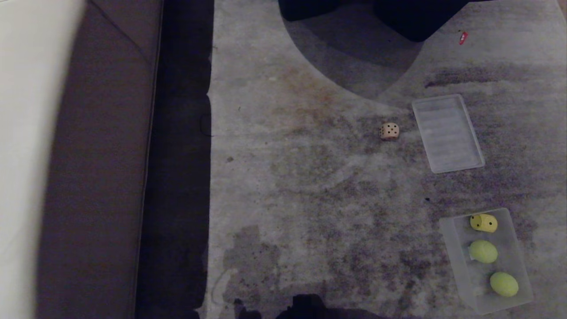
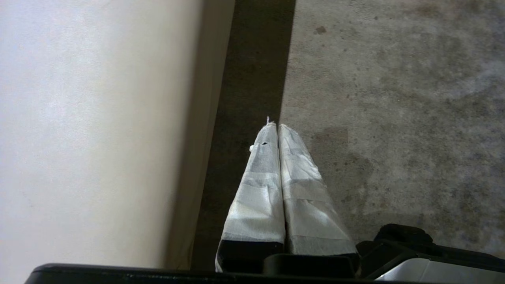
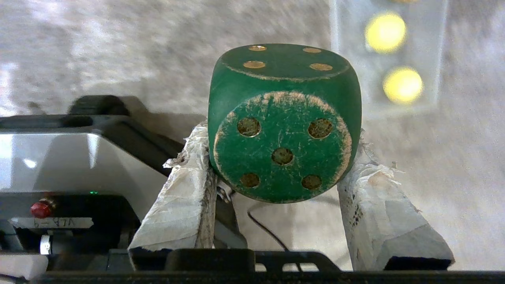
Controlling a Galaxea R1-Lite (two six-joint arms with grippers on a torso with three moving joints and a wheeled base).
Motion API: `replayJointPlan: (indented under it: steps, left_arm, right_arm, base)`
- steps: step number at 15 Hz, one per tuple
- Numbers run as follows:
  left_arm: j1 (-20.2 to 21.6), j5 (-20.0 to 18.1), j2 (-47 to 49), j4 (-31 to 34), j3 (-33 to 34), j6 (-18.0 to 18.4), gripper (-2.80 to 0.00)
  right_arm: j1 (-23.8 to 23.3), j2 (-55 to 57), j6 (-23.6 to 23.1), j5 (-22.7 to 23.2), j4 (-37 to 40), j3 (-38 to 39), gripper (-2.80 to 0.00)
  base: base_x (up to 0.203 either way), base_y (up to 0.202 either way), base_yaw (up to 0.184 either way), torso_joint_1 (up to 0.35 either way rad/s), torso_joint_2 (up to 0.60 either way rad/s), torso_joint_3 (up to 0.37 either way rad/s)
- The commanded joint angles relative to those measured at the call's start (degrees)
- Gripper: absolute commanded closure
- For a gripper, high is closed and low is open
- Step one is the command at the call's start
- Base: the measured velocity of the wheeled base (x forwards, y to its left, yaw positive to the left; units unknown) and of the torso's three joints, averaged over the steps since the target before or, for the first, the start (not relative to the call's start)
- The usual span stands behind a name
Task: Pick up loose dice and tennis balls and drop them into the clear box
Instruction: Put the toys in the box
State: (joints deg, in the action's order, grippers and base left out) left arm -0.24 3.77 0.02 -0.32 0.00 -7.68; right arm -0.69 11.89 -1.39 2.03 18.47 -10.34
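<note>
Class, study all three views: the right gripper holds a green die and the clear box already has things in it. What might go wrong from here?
1. The green die sits only between the tips of the right gripper, so it may slip out in transit.
2. The clear box already holds a yellow die and two tennis balls, leaving little room; the die might bounce out.
3. The beige die lies beside the lid, easily overlooked.

Looks like a living room floor at someone's home: a mottled grey rug [image 1: 310, 199] running right up beside the brown base of a sofa [image 1: 102, 177], with toy dice [image 1: 389, 131] and tennis balls [image 1: 483, 251] lying around.
</note>
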Motion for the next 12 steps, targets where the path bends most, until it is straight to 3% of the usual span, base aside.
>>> replayJointPlan:
  steps: [1,3,12]
  left_arm:
    - [-0.02,0.01,-0.02,-0.03,0.0,-0.05,0.0]
    - [-0.02,0.01,0.01,-0.03,0.0,-0.05,0.0]
    - [0.06,0.01,-0.02,-0.03,0.0,-0.05,0.0]
  right_arm:
    - [0.86,-8.75,-1.2,0.68,-0.42,2.1,0.0]
    - [1.09,-12.07,-2.41,0.86,-1.13,3.05,0.0]
    - [1.13,-11.89,0.69,-0.81,-4.24,4.81,0.0]
  base:
    - [0.0,0.0,0.0,0.0,0.0,0.0]
    - [0.0,0.0,0.0,0.0,0.0,0.0]
    - [0.0,0.0,0.0,0.0,0.0,0.0]
